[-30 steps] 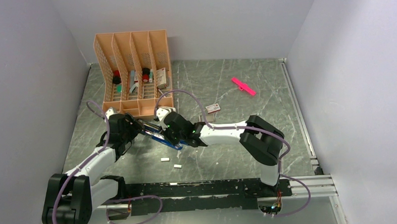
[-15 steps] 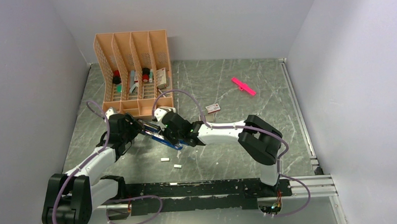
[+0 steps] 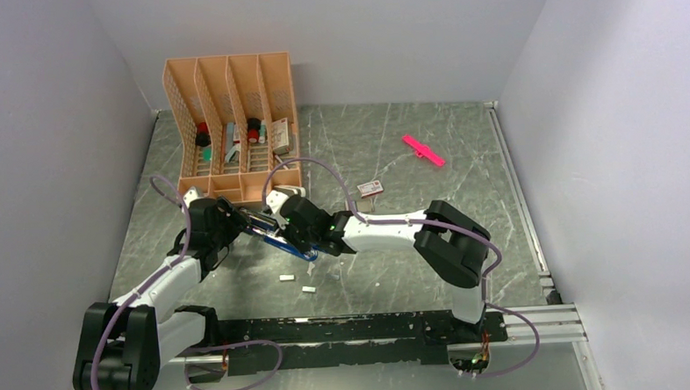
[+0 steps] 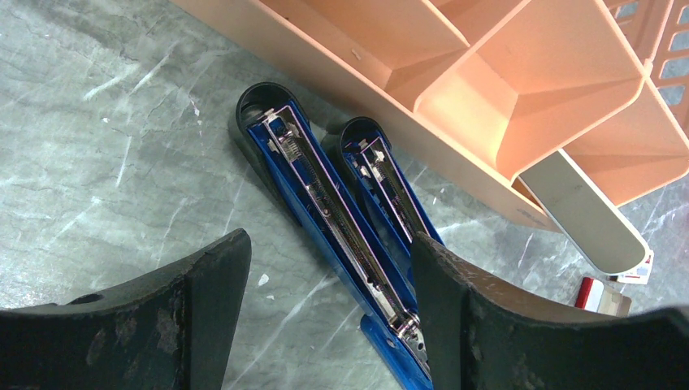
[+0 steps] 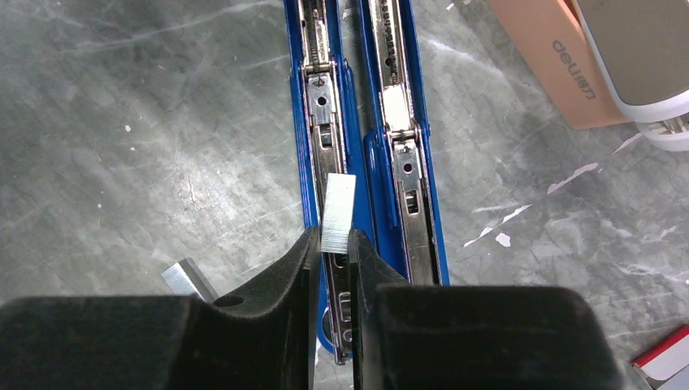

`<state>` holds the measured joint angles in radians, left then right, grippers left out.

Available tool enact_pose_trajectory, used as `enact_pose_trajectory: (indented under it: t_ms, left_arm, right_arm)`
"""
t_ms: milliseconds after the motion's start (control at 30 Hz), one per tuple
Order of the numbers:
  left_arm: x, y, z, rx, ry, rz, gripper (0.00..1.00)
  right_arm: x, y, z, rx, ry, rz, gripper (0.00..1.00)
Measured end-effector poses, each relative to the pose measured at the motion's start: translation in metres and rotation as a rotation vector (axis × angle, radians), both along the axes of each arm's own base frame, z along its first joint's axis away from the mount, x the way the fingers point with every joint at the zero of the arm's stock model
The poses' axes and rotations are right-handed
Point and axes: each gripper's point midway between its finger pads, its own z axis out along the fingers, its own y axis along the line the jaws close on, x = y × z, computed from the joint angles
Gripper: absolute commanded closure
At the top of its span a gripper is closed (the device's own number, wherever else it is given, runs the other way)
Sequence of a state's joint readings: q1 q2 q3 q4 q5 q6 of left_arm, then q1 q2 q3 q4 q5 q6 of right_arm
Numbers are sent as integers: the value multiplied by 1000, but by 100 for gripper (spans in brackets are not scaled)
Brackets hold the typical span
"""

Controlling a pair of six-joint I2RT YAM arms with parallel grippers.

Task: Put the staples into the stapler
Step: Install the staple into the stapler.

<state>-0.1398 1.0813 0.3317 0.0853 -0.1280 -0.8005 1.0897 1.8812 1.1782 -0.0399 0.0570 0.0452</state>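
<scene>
one staple strip is pinched in the right tool above the stapler; left tool stands open.

The staples at the tips of the right gripper are silvery-grey with fine crosswise ribbing, and the gripper's fingers are matte black. Just beyond those tips the stapler is bright blue along its edges, with shiny steel channels inside; in the left wrist view its far ends are black. The left gripper is black too. Under both grippers the table is dark grey-green, marbled with pale veins and white flecks. Beyond the left gripper the desk organizer is peach-orange. Well off to the right gripper's far right lie a pink-and-white staple box and a bright pink stick.
</scene>
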Motion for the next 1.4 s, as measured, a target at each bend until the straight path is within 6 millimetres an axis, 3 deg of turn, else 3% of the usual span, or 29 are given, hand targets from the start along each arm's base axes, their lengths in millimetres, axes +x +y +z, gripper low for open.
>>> enact_pose_trajectory:
  t_ms: [1033, 1400]
  left_arm:
    - [0, 0, -2, 1, 5, 0, 24]
    - [0, 0, -2, 1, 6, 0, 24]
  right_arm:
    - [-2, -7, 1, -77, -23, 47, 100]
    - [6, 1, 36, 36, -94, 20, 100]
